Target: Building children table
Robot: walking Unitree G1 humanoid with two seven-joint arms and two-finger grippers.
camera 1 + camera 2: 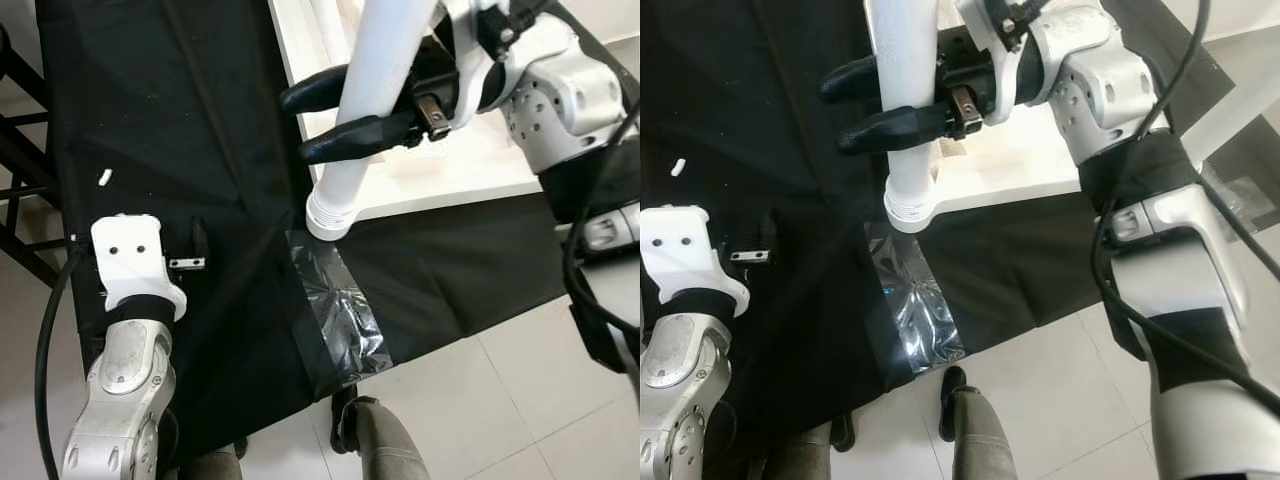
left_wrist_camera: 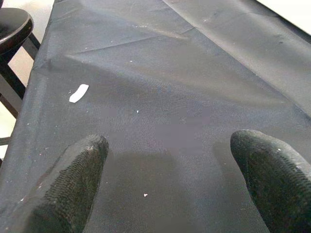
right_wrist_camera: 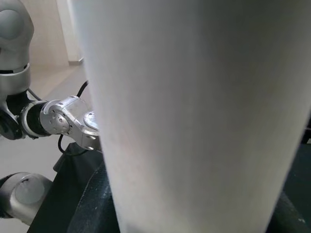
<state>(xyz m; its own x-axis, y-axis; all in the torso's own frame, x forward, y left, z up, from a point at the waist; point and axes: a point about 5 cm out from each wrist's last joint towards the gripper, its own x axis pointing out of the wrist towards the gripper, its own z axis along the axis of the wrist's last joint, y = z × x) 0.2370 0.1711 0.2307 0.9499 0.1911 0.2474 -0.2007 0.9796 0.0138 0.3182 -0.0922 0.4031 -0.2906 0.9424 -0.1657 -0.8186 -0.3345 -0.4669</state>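
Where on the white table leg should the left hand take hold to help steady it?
Judging by its pose, low on the white table leg, just above the ribbed foot end, approaching from the robot's left. The right hand already clamps the round shaft higher up from the right; the left hand hovers open over the black cloth.

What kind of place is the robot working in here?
Probably an indoor room set up for furniture assembly: a pale tiled floor, a black cloth spread as a work surface, and a white tabletop lying on it while the right gripper holds a white table leg.
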